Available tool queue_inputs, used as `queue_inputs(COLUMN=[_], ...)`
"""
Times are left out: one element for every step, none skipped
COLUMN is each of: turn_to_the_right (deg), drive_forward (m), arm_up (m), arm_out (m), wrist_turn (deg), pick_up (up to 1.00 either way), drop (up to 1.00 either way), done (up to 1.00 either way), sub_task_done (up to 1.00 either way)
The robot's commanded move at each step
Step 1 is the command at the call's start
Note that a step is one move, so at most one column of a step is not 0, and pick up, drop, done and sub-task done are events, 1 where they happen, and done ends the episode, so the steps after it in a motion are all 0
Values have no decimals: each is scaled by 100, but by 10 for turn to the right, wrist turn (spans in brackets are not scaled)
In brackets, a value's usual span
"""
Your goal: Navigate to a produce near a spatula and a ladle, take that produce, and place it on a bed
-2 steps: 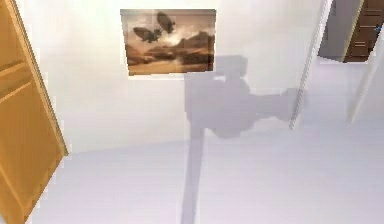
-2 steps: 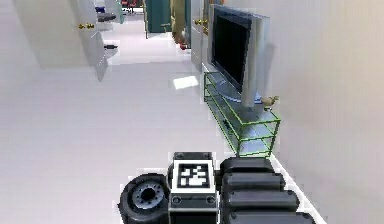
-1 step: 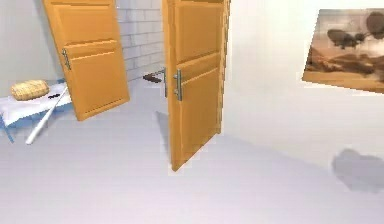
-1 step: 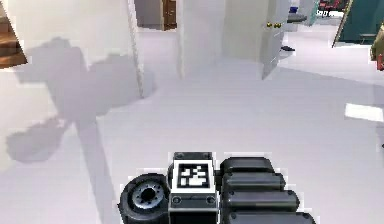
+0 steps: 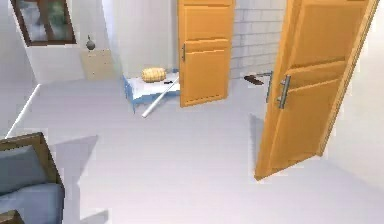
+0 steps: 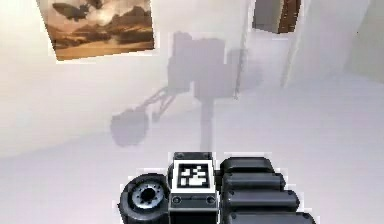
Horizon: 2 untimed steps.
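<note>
- Yellowish rounded lump (image 5: 152, 74) sits on a small white desk (image 5: 135, 86) at far centre-left. It may be the produce, but it is too small to confirm.
- A thin dark item (image 5: 167, 81) lies just right of the lump on the same desk.
- An orange door (image 5: 207, 50) stands in front of the desk's right end, and a second orange door (image 5: 305, 85) stands nearer on the right.
- A brown thing (image 5: 258, 77) shows between the doors, by the tiled wall – too small to name.
- Far left: a low cabinet (image 5: 97, 65) with a small dark ornament (image 5: 90, 44) on top, and a dark-framed window (image 5: 45, 20) above.
- Near left: the corner of a sofa (image 5: 25, 175).
- Arm side view: the arm end (image 6: 150, 198) is at the bottom edge, with a painting (image 6: 95, 25) on the wall beyond.
- I can't make out the fingers, so I cannot tell their state or whether they hold anything.
</note>
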Motion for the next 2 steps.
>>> queue_inputs(turn_to_the_right=[0,-30], drive_forward=[100,0], arm_up=[0,0], arm_out=[0,0], wrist_turn=[0,0], pick_up=[0,0], drop=[0,0], done=[0,0], sub_task_done=[0,0])
